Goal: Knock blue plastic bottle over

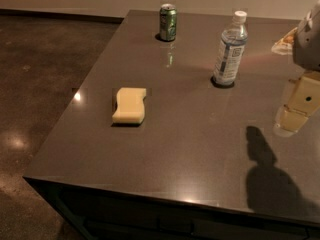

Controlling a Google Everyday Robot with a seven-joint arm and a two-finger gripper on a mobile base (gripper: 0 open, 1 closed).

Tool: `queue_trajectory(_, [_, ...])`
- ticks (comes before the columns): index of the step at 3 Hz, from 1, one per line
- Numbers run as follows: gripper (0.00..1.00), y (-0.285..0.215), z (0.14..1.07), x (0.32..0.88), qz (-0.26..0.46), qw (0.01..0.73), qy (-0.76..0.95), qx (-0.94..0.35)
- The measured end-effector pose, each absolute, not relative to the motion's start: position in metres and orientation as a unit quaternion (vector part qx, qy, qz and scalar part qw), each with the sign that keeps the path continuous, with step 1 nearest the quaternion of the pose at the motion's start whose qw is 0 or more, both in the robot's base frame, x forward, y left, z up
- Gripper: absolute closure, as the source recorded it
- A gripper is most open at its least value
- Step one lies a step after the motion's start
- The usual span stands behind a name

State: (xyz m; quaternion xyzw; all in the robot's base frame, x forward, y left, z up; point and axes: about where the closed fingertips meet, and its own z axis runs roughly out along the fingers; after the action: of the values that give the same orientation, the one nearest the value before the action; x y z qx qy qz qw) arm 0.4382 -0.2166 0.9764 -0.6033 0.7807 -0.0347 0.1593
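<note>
At the right edge: the gripper point(289, 121) hung over the table point(190, 149); its grip I could not make out.
Bottle: the blue plastic bottle point(230, 49) stood straight up, farther back.
Way to go: left of the gripper, apart.

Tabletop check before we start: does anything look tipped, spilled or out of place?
Nothing stands out. The blue plastic bottle and green can stand upright, the sponge lies flat, no spill shows. The tool hangs over the table at the right.
</note>
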Motion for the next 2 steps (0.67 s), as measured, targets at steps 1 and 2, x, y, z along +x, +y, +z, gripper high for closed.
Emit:
queue_trajectory(1, [0.0,-0.217,0.976,0.438,-0.035,0.159,0.781,-0.603])
queue_trajectory(2, [0.0,-0.219,0.977,0.452,-0.027,0.167,0.793,-0.586])
